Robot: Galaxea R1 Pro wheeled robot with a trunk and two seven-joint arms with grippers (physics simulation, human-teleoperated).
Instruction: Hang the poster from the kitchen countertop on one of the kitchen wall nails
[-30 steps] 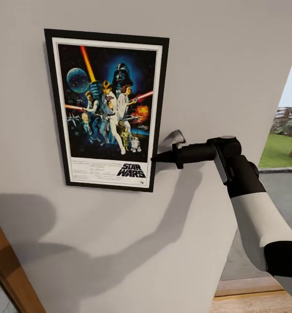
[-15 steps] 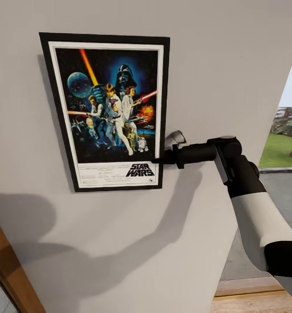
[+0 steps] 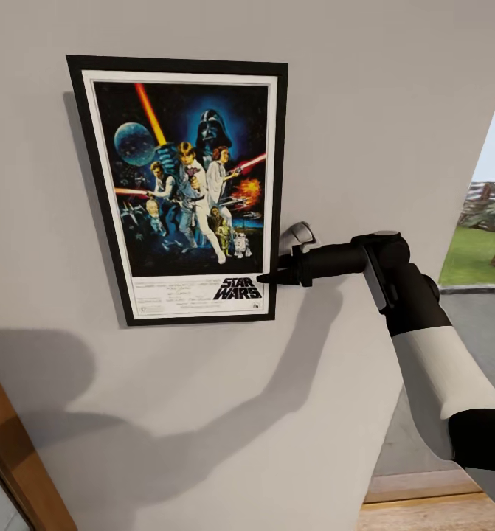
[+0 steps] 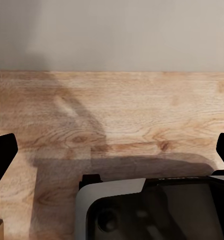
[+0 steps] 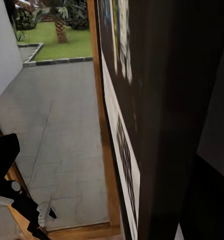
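The poster (image 3: pixel 184 188) hangs upright and flat against the pale grey wall (image 3: pixel 380 96); it has a black frame, a white border and "STAR WARS" lettering at the bottom. The wall nail is hidden behind it. My right gripper (image 3: pixel 278 264) is at the poster's lower right edge, with one dark finger (image 3: pixel 268 279) lying over the frame. In the right wrist view the poster (image 5: pixel 157 125) runs edge-on between wide-apart fingers, so this gripper is open. My left gripper (image 4: pixel 112 150) is open and empty over wooden floor. The kitchen countertop is out of view.
A doorway at the right opens onto a grey paved patio (image 3: pixel 483 324) with grass and palms beyond. A wooden door frame (image 3: pixel 18 457) stands at the lower left. Wooden floor (image 4: pixel 122 115) meets the wall below, and my base (image 4: pixel 152 210) sits near it.
The poster has swung from a tilt to hanging straight and settled slightly lower on the wall. The right gripper's dark finger has slid a little down over the frame.
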